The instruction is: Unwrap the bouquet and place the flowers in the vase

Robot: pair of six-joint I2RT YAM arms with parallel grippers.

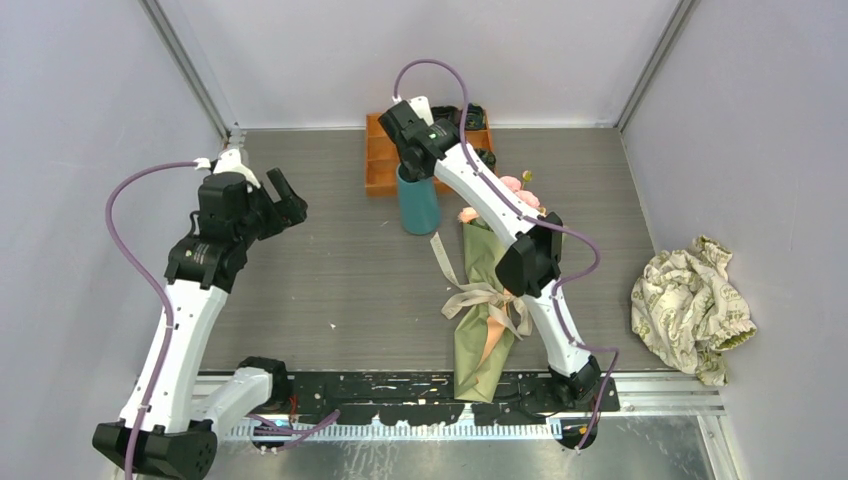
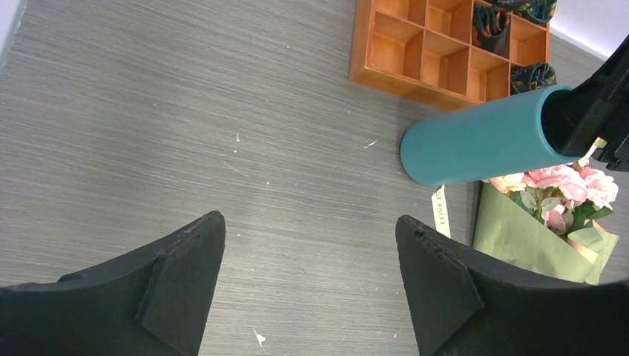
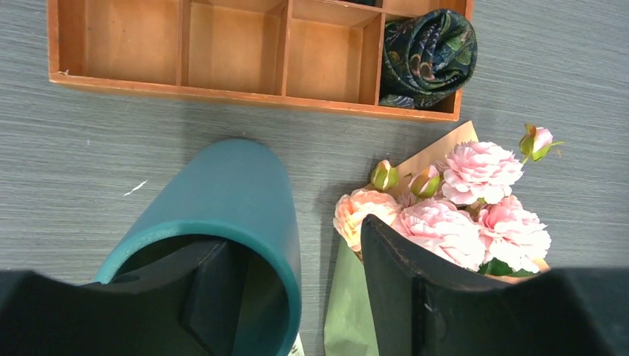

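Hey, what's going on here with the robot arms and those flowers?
Two robot arms are meant to unwrap a bouquet and put its flowers into a vase. The right gripper is at the upright teal vase, jaws apart, one finger inside the rim and one outside. The left gripper hangs open over the table, holding nothing. The bouquet lies beside the vase, wrapped, its cream ribbon tied, so no flowers are in the vase yet.

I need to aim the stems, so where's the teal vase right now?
In the top view the teal vase stands upright at the far middle, just in front of the orange compartment tray, left of the pink roses.
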